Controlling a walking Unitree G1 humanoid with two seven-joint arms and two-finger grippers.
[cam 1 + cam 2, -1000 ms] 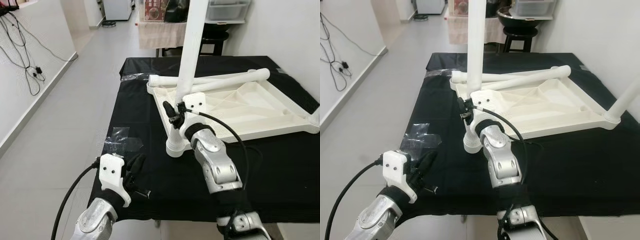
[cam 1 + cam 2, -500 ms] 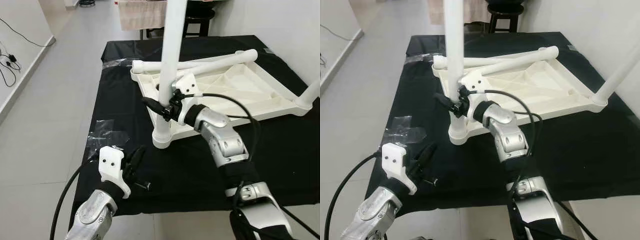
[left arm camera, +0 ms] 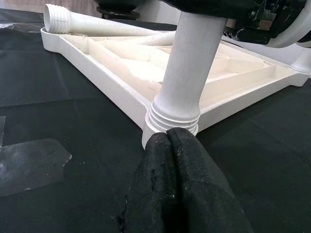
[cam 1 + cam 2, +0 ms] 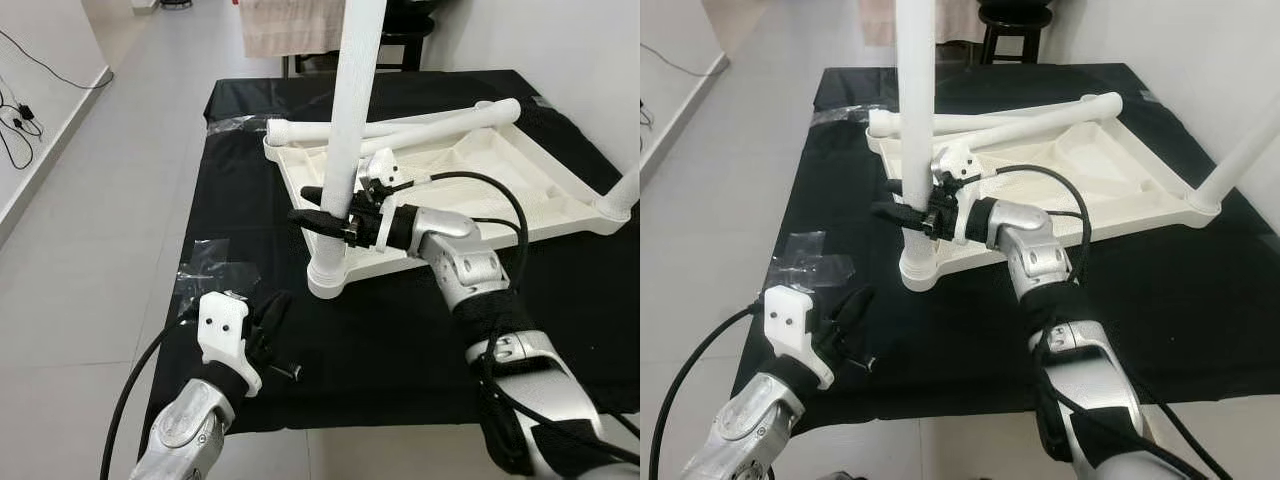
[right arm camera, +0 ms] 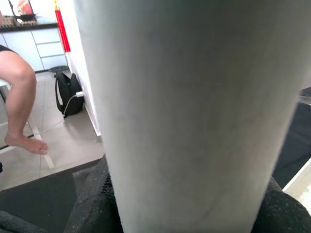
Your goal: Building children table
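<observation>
Table leg [image 4: 350,130] stands clamped in right pincer [image 4: 322,207].

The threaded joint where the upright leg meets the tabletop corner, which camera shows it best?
The left wrist view: the upright leg enters its threaded joint close up, ridges plain, just past the left end effector. Both eye views show the joint small and from above. The right wrist view shows bare leg shaft, gripped by the right end effector.

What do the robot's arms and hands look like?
Both arms are shiny silver metal with rounded joints and black padding. Each wrist carries a white plastic block with small screw holes and a black cable looping back. The left gripper and right gripper each have two long black fingers that look cloth-covered up close.
</observation>
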